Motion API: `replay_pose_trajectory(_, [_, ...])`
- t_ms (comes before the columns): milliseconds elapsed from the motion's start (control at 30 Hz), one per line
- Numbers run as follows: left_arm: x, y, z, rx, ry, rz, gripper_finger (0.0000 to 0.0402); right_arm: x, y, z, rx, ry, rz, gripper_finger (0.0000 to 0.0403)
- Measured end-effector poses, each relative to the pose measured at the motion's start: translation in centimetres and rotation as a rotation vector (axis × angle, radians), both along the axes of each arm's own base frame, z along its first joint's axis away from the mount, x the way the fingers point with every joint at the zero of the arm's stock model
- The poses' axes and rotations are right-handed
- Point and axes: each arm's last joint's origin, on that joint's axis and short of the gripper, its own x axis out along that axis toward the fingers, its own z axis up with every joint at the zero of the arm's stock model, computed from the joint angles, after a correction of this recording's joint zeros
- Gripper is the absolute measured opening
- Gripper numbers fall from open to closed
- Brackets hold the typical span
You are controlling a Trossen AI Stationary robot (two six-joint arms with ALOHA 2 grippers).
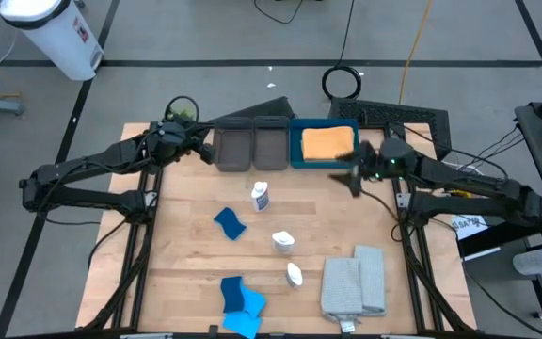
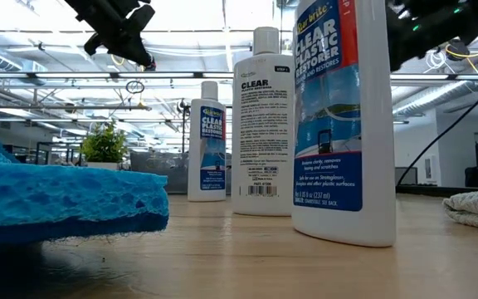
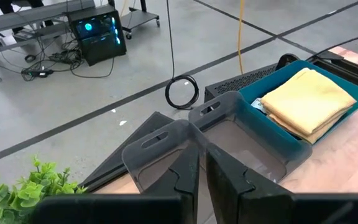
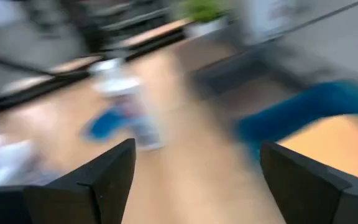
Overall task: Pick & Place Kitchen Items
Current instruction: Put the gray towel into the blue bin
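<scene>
An orange cloth lies folded in the blue tray at the table's far edge. Three white bottles stand mid-table. Dark-blue sponges and a light-blue sponge lie near them. Two folded grey cloths lie at the near right. No dark green cloth is in view. My left gripper is shut and empty, just left of the left grey tray. My right gripper is open and empty, just off the blue tray's near right corner.
Two grey trays stand left of the blue tray. A small green plant stands at the far left corner and also shows in the left wrist view. Bare wood lies between the bottles and my right gripper.
</scene>
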Motion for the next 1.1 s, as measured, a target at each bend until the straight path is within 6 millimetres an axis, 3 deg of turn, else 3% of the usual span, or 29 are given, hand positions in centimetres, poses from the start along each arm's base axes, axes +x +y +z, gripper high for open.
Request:
replay_pose_trajectory(233, [0.0,0.0,0.0,-0.029,-0.039,0.022,0.0033,0.1,4.4,-2.1,0.152,0.225,0.281,0.0278])
replay_pose_trajectory(533, [0.0,0.0,0.0,-0.054,-0.073,0.04,0.0033,2.9,9.4,-7.1,0.334,0.613,0.524,0.0267])
replay_pose_trajectory(833, [0.0,0.0,0.0,-0.079,-0.096,0.035,0.0033,5.4,10.6,-11.3,0.427,0.764,0.628,0.0267])
replay_pose_trajectory(1100, [0.1,-0.1,0.0,-0.096,-0.097,0.001,0.0033,6.4,11.0,-14.0,0.522,0.859,0.697,0.0266])
